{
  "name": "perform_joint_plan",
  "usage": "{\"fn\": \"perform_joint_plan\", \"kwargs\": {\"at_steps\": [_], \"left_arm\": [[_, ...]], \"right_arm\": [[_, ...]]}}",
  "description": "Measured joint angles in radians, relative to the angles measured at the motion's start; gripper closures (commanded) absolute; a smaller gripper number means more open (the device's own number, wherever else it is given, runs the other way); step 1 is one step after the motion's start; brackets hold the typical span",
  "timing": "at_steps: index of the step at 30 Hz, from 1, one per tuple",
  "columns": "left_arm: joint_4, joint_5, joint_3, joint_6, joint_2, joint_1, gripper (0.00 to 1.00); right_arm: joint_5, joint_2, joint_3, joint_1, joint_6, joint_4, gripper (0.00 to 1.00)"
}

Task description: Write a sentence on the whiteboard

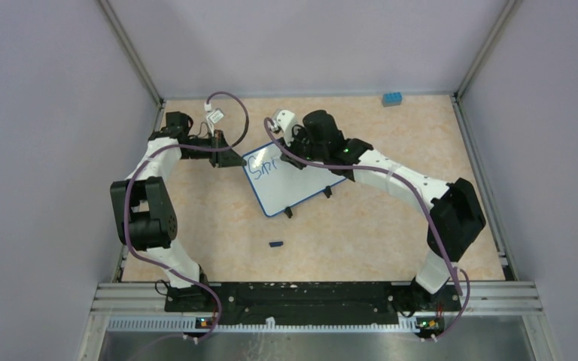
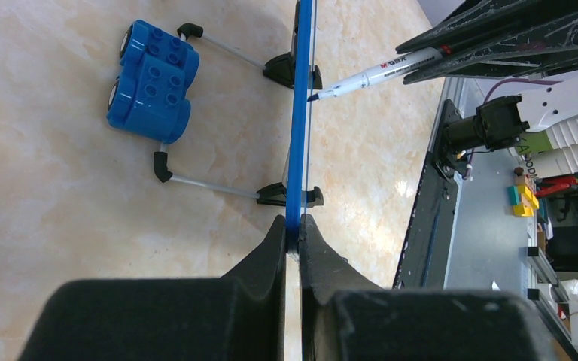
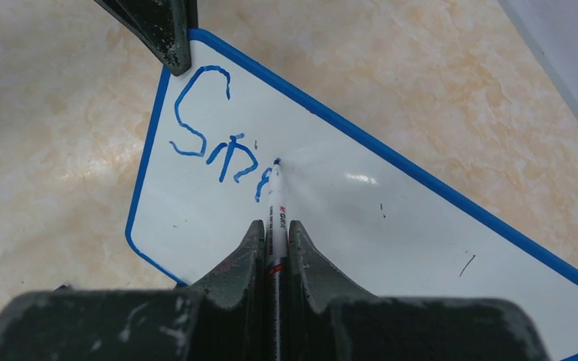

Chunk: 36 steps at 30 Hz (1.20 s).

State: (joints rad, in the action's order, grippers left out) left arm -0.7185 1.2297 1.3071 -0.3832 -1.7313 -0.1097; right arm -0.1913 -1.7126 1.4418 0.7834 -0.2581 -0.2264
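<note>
Right pincer (image 3: 275, 229) clamped on a marker (image 3: 278, 201), tip touching the whiteboard (image 3: 391, 226) — white, thin blue frame, mid-table (image 1: 361, 233) — sentence (image 3: 218, 147) barely begun in blue, left pincer (image 2: 293, 226) pinching its edge

The whiteboard (image 1: 301, 192) sits mid-desk (image 1: 376, 233). The left end effector (image 2: 293, 224) is at its left corner and the right end effector (image 3: 275, 226) over its writing face, with the marker (image 3: 277, 203) tip on the board at the sentence's (image 3: 218, 143) end. A brick (image 1: 392, 98) lies at the desk's far edge, and a small piece (image 1: 276, 244) lies before the board.
</note>
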Motion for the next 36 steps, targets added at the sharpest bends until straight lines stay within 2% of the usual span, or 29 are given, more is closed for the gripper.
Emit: {"fn": "perform_joint_plan", "kwargs": {"at_steps": [16, 28, 36], "left_arm": [[-0.001, -0.005, 0.0, -0.001, 0.002, 0.001, 1.0], [-0.007, -0.02, 0.0, -0.008, 0.014, 0.007, 1.0], [-0.007, -0.023, 0.0, -0.008, 0.014, 0.008, 1.0]], "right_arm": [[-0.129, 0.09, -0.001, -0.023, 0.033, -0.058, 1.0], [-0.249, 0.09, -0.002, -0.139, 0.129, -0.028, 1.0], [-0.283, 0.089, -0.03, -0.138, 0.08, -0.017, 1.0]]}}
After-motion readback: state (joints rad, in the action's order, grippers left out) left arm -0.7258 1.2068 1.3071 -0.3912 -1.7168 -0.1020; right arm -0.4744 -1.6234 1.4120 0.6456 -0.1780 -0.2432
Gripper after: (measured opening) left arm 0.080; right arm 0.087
